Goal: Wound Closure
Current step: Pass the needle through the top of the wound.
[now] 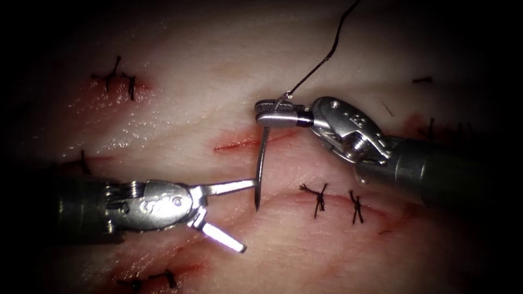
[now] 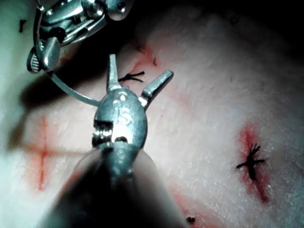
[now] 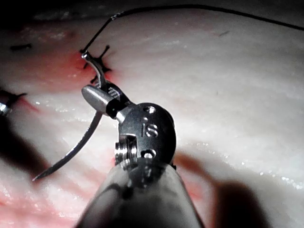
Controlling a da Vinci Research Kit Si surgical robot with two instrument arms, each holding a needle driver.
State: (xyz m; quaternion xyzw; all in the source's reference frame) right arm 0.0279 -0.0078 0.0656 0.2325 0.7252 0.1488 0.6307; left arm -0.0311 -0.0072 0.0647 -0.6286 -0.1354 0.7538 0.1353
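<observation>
My right tool (image 1: pixel 262 114) is shut on the curved needle (image 1: pixel 260 163) near its thread end. The needle hangs free above the tissue (image 1: pixel 180 120), crossing the short red cut (image 1: pixel 239 144), its tip pointing at the near side. Dark thread (image 1: pixel 327 54) runs up and away from the needle's tail. My left tool (image 1: pixel 248 216) comes in from the left, open and holding nothing; its upper jaw tip reaches the needle's lower shaft. The right wrist view shows the right tool (image 3: pixel 90 94) gripping the needle (image 3: pixel 80 140). The left wrist view shows the open left tool (image 2: pixel 137 72) beside the needle (image 2: pixel 71 91).
Two tied stitches (image 1: pixel 320 198) (image 1: pixel 357 207) sit on a closed cut to the right of the needle tip. More knots lie at the upper left (image 1: pixel 117 76) and lower left (image 1: pixel 158 279). Red fluid stains the tissue around the cuts.
</observation>
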